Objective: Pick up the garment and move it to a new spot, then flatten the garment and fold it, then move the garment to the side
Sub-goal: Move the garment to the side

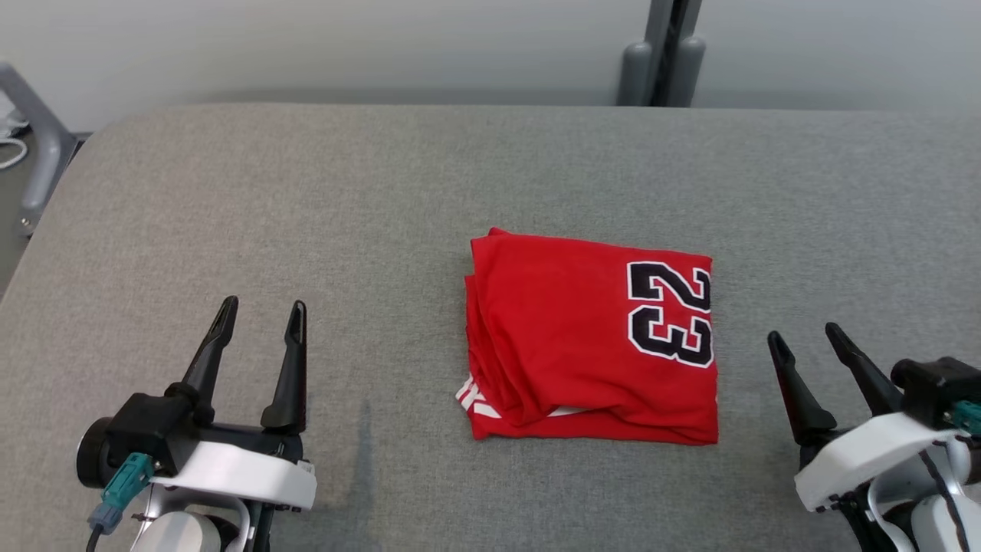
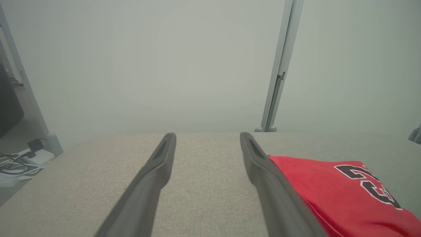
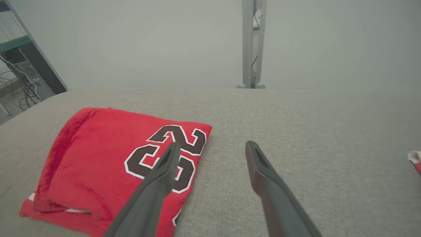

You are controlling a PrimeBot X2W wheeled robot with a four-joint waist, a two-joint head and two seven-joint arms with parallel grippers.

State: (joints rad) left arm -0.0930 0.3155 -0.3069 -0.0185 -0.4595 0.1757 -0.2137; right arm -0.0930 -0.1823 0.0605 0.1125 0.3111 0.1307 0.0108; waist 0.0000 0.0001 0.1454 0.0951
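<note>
Folded red jersey (image 1: 590, 337), black "23" at its right end, lies flat on the grey padded table (image 1: 345, 176), centre-right, between my two grippers and touching neither. My left gripper (image 1: 263, 303): fingers spread wide, empty, well off to the jersey's left. My right gripper (image 1: 802, 332): likewise wide apart, empty, near the jersey's right edge. Head view gives white trim at the jersey's near-left corner. Left wrist view adds floor cables (image 2: 16, 163) past the table's left end. Right wrist view adds a red-and-white scrap (image 3: 415, 159) at its right margin; cannot identify it.
</note>
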